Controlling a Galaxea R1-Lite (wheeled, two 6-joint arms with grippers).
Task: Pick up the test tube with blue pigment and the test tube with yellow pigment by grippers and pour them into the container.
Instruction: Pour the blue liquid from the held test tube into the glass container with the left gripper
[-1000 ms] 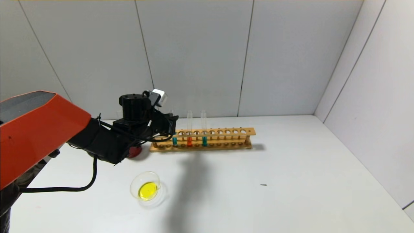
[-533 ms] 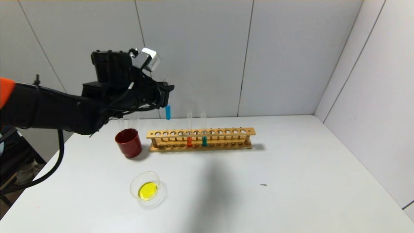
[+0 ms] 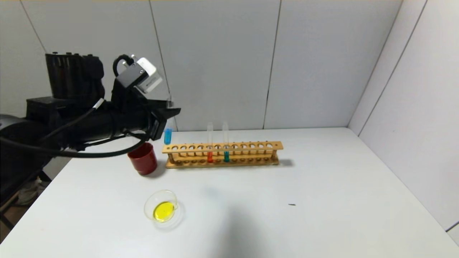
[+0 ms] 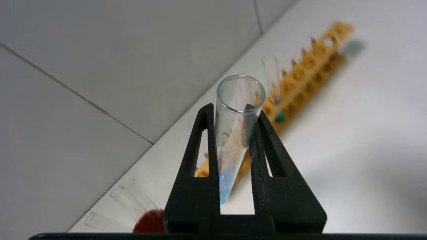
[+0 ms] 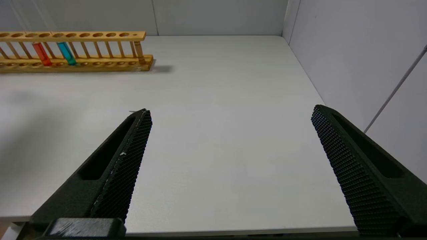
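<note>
My left gripper (image 3: 168, 113) is shut on the test tube with blue pigment (image 3: 167, 136) and holds it upright in the air, above and just left of the rack's left end, beside the red cup. In the left wrist view the tube (image 4: 230, 146) sits between the two black fingers (image 4: 196, 160), blue liquid at its bottom. The container (image 3: 163, 209), a clear glass dish with yellow liquid in it, sits on the table's front left, well below and nearer than the tube. The test tube with yellow pigment is not in view. My right gripper (image 5: 230, 113) is open and empty over the table's near right edge.
A wooden rack (image 3: 222, 154) at the back holds an orange-liquid tube (image 3: 210, 147) and a second teal tube (image 3: 226, 147). A dark red cup (image 3: 142, 158) with clear empty tubes stands left of the rack. Walls close the back and right.
My left gripper pulled the blue tube out of the rack, lifted it high, then moved left and slightly down with it. The red cup is uncovered now.
</note>
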